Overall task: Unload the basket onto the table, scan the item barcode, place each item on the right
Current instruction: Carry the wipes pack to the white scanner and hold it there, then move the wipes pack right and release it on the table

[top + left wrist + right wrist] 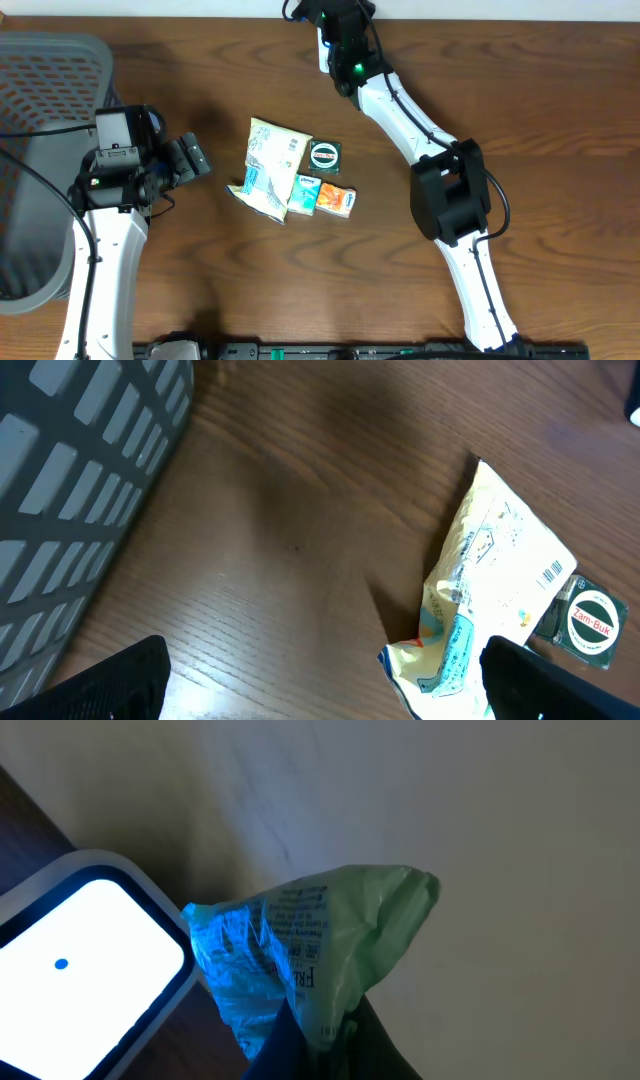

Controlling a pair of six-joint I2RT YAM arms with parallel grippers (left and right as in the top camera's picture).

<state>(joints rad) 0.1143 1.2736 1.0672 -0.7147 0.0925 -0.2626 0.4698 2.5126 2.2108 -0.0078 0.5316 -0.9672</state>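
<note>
Green printed packet (330, 920), pinched in right gripper (310, 1045), long axis running out from the jaws; lit scanner (90, 950) lies just beside it, leftward in wrist view. Left gripper (190, 158) spread, empty, well apart.

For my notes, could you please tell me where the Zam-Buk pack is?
In the overhead view, the Zam-Buk pack lies mid-table, right of the yellow bag and just above the orange packet.

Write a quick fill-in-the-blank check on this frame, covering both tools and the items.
1. The packet held in the shut right tool, beside the lit scanner, is ____ in colour.
2. The left tool is ____, holding nothing.
3. The square tin is labelled ____.
Missing words: green; open; Zam-Buk.
</note>
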